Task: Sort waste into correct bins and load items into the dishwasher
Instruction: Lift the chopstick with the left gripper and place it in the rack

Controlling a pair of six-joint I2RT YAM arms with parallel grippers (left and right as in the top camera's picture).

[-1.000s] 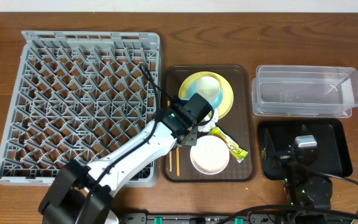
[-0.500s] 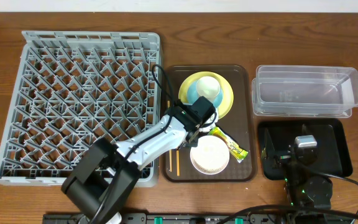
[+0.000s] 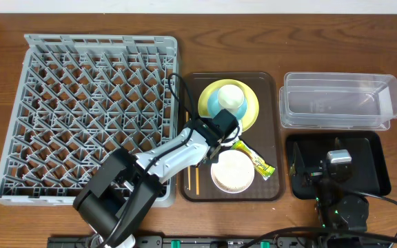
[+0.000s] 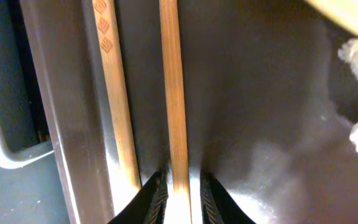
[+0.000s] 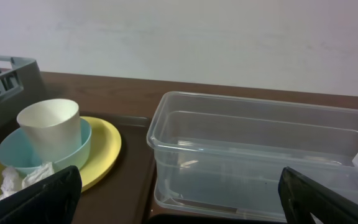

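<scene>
Left gripper (image 4: 180, 191) part open around one chopstick (image 4: 173, 93), right gripper (image 5: 179, 196) spread wide, yellow-green wrapper (image 3: 259, 163) print too small to read

The dish rack (image 3: 102, 40) is finished in grey, the serving tray (image 3: 273, 189) in dark brown. A yellow-green plate (image 3: 252, 110), light blue bowl (image 3: 214, 103), white cup (image 3: 231, 98) and white bowl (image 3: 232, 171) are shown. The wrapper (image 3: 257, 162) is printed yellow-green. The left, patterned chopstick (image 4: 114, 93) is stamped with leaf-like marks; the right, plain chopstick (image 4: 174, 93) is bare light wood. The far tub (image 3: 340, 74) is clear, the near bin tray (image 3: 376, 169) black.

Cup (image 3: 231, 97) in bowl (image 3: 214, 105) on plate (image 3: 253, 110); rack (image 3: 88, 110) left of tray (image 3: 271, 148).
</scene>
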